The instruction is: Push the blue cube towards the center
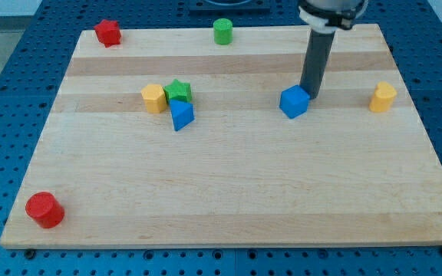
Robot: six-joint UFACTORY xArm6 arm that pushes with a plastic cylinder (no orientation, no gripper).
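Note:
The blue cube (294, 101) sits on the wooden board (229, 192), right of the middle. My tip (310, 95) stands right against the cube's upper right side, seemingly touching it. The dark rod rises from there toward the view's top.
A blue triangular block (181, 115), a green star (178, 91) and a yellow block (153, 98) cluster left of the middle. A yellow cylinder (383, 97) is at the right. A green cylinder (222, 31) and a red star (108, 33) are at the top. A red cylinder (44, 210) is at the bottom left.

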